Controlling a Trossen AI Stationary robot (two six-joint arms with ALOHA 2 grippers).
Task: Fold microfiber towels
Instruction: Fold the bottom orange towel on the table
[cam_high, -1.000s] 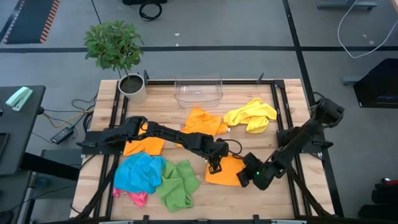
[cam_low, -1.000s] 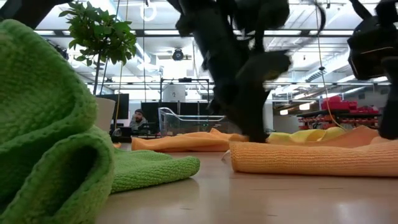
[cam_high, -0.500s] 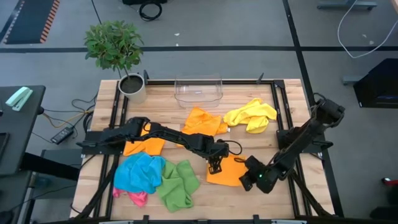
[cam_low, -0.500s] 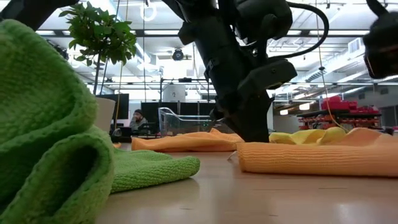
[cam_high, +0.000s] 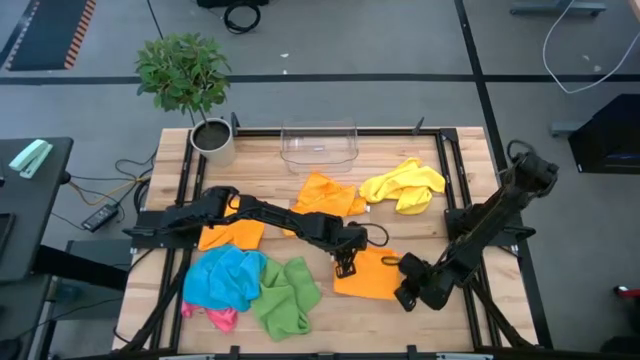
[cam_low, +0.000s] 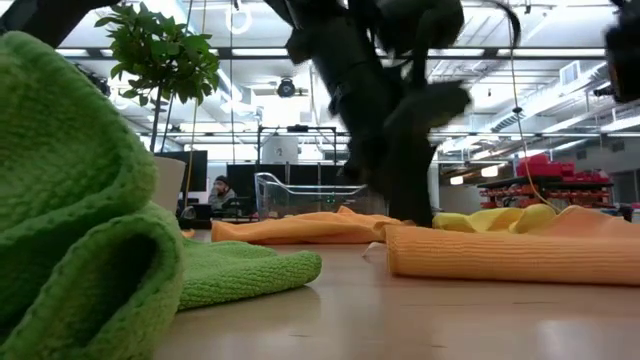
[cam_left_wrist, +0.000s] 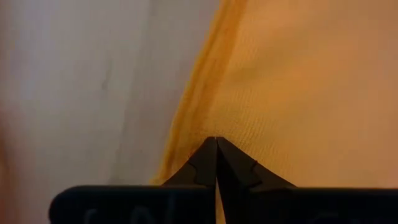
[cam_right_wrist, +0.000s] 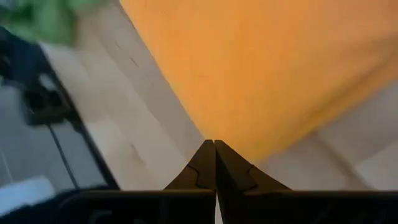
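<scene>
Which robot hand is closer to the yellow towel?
Left, narrowly. The left gripper sits below-left of the yellow towel; the right gripper is farther toward the table's front edge.

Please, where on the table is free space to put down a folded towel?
Bare wood lies between the plant pot and the clear bin, and near the yellow towel by the right edge. The front left is crowded: blue towel, green towel.

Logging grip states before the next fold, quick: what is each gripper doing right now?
Left gripper: jaws closed, tips on the orange towel; a grip cannot be told.
Right gripper: jaws closed at that towel's edge; a grip cannot be told.
</scene>
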